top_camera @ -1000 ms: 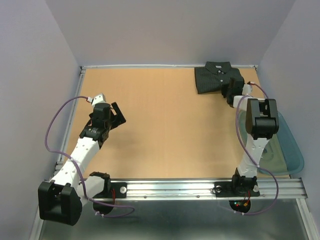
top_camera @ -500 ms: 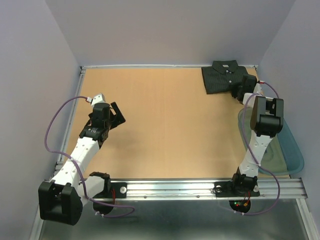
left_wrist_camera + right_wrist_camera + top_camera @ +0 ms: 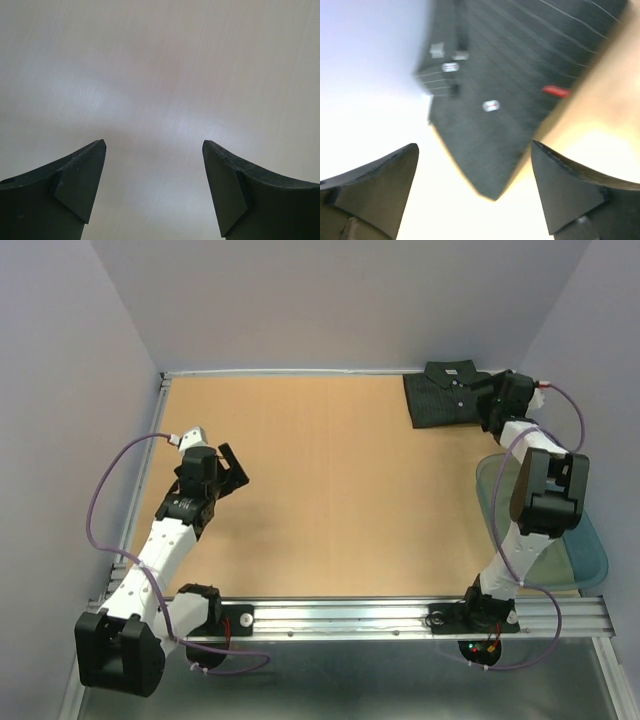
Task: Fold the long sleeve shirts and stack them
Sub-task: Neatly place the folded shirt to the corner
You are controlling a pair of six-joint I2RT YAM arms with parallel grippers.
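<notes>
One folded black pinstriped button-up shirt (image 3: 445, 400) is in play. At centre left, the left gripper (image 3: 232, 468) idles with its jaws spread and empty. At upper right, the shirt has slid into the corner, and the right gripper (image 3: 497, 400) has backed off its right edge with jaws released. Placement looks done.

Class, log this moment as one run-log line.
shirt: folded, far-right corner | right gripper: open, at shirt's edge | left gripper: open, over table

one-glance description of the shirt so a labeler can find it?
On the tan table, go to the far right corner by the back wall. The shirt lies there folded into a compact black rectangle, collar showing, with fine pale pinstripes and small white buttons. It's the only cloth on the table; the teal bin nearby sits at the table's right edge.
</notes>
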